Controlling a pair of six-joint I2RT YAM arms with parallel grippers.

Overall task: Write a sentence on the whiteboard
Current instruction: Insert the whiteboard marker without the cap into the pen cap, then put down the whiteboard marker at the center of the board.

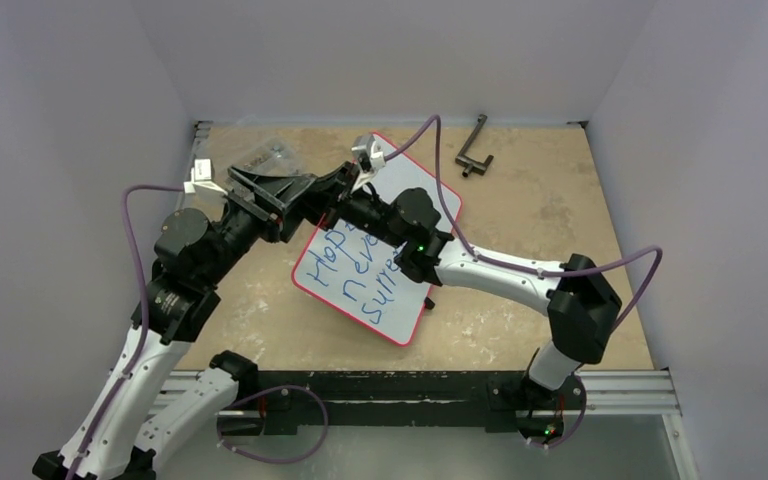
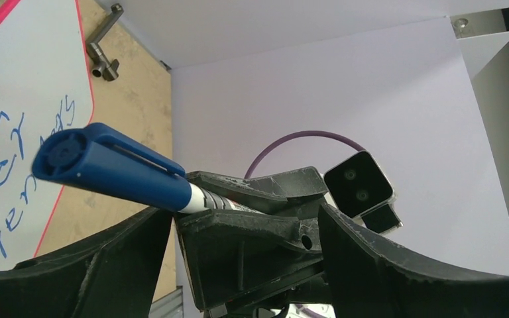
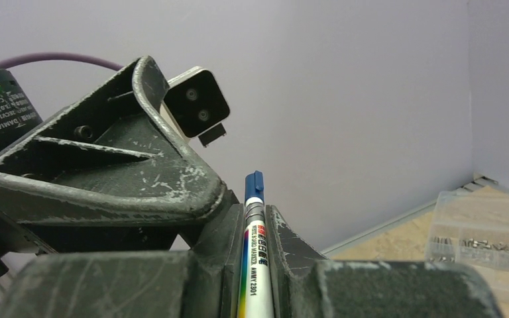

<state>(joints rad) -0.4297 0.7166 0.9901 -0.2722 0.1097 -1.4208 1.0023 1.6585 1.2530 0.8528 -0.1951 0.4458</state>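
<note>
**Top view.** The whiteboard (image 1: 410, 175) lies flat on the table (image 1: 540, 200) near centre. It is skewed, with its long axis running from 1 to 7 o'clock. The sentence (image 1: 358, 275) stands in blue on the lower half. "Hop", "neve" and "surre" can be read, and the right arm covers the rest. The left gripper (image 1: 325, 185) and the right gripper (image 1: 352, 205) meet nose to nose above the board's 11 o'clock edge. Their jaw state cannot be told from here. A clear plastic case (image 1: 270, 155) sits at 11 o'clock from the board, and a metal crank (image 1: 473, 150) at 1 o'clock.

**Left wrist view.** The left gripper's jaws stand wide, one at 7 o'clock and one at 5 o'clock of the frame. The right gripper sits between them. It clamps a marker (image 2: 106, 169) whose blue cap is on and points to 10 o'clock. The cap is clear of both left fingers. The board and its lettering fill the 9 to 11 o'clock edge.

**Right wrist view.** The right gripper is narrow and closed on the marker's white barrel at 6 o'clock, with the blue end toward 12. The left gripper looms at 9 o'clock, and the case lies at 4 o'clock.
</note>
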